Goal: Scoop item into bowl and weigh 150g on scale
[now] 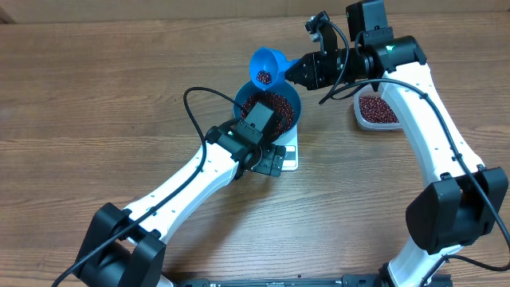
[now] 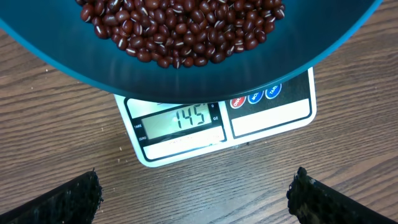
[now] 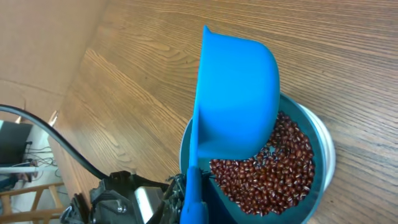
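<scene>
where scoop (image 1: 268,59) overhangs bowl (image 1: 296,107), tub (image 1: 364,123) nearby

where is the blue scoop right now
In the overhead view, near centre: the blue scoop, held by the right gripper, hovers at the far rim of the blue bowl on the scale.

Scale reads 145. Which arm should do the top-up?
Right. The right hand is shut on the blue scoop, with beans in it, at the rim of the bowl. The left hand is open, empty, beside the scale.
</scene>
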Motion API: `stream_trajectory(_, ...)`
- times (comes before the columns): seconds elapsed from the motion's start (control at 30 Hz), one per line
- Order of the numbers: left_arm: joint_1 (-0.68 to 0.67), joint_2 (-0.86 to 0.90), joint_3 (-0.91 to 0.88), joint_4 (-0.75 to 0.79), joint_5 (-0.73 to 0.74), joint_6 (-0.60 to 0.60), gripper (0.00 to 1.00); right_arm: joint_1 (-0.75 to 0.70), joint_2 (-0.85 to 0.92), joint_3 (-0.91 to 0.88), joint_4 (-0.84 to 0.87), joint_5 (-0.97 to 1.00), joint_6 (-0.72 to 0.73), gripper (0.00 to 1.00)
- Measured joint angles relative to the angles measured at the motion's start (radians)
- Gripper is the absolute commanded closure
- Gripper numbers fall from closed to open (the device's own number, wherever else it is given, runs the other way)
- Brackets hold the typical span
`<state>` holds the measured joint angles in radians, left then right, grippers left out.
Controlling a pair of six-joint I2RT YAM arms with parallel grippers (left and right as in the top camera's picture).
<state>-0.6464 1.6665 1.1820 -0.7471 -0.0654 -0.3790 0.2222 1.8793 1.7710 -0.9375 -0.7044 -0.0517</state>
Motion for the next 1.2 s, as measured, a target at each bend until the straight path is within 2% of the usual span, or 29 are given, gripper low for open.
stream_trajectory(0.27, 0.0, 0.0, 0.0, 0.0, 0.0, 0.0, 0.0, 0.0, 0.0, 0.009, -0.006, 0.079, -0.001, 0.96)
stream_trajectory(0.57, 0.0, 0.0, 0.0, 0.0, 0.0, 0.0, 0.0, 0.0, -0.003, 0.297, -0.178, 0.216, -0.013, 0.96)
stream_trajectory(0.83, 0.0, 0.0, 0.0, 0.0, 0.0, 0.0, 0.0, 0.005, -0.008, 0.304, -0.369, 0.394, -0.135, 0.96)
stream_trajectory(1.0, 0.0, 0.0, 0.0, 0.0, 0.0, 0.0, 0.01, 0.014, -0.008, 0.304, -0.382, 0.531, -0.165, 0.96)
stream_trajectory(1.2, 0.0, 0.0, 0.0, 0.0, 0.0, 0.0, 0.0, 0.029, -0.008, 0.304, -0.369, 0.592, -0.173, 0.96)
